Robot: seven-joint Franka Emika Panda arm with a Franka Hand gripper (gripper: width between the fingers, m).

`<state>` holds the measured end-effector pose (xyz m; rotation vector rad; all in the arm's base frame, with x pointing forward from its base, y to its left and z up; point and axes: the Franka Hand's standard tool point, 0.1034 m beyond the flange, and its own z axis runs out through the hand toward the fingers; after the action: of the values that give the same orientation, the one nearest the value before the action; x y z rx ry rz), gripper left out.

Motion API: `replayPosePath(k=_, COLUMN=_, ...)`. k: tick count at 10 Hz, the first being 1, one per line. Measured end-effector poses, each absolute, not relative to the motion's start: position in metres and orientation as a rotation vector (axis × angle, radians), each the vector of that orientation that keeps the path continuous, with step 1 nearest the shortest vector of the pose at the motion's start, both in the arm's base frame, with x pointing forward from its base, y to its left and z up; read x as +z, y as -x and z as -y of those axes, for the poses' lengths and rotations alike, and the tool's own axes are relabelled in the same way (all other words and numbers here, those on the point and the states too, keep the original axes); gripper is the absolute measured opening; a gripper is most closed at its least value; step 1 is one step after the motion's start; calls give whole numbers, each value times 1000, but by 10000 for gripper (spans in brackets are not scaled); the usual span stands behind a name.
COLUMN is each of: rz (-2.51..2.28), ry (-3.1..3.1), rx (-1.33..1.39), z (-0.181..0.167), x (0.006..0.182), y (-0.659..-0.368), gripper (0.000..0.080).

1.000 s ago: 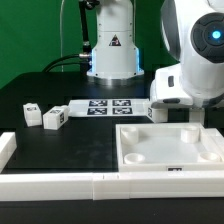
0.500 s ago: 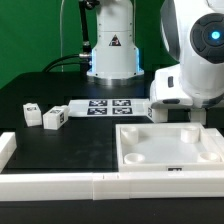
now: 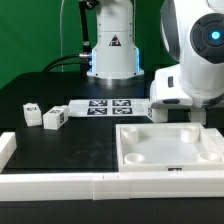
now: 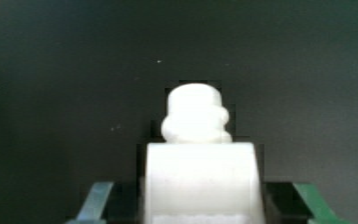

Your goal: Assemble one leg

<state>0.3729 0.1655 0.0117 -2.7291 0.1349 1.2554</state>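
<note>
In the wrist view a white leg (image 4: 202,175) with a rounded knob at its far end sits between my gripper's (image 4: 201,202) green fingertips (image 4: 101,200), over the black table. The gripper looks shut on it. In the exterior view the gripper (image 3: 163,113) hangs at the far edge of the large white panel (image 3: 170,147), with the held leg only partly visible under the hand. Two more legs (image 3: 53,119) (image 3: 30,113) with square tags lie on the table at the exterior view's left.
The marker board (image 3: 105,106) lies on the table between the loose legs and the gripper. A low white wall (image 3: 60,186) runs along the front edge. The robot's base (image 3: 112,55) stands at the back.
</note>
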Motion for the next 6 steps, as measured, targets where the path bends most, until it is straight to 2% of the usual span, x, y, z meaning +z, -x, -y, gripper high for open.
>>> replayPosePath(k=4, rz=-98, ry=2706, rx=1298, z=-160, x=64, y=-386, gripper=291)
replayPosePath(k=5, rz=-91, ry=2703, rx=1303, z=-162, x=71, y=-390, gripper=291)
replayPosePath(k=6, rz=-92, ry=2717, rx=1271, z=-164, x=71, y=-395, gripper=291)
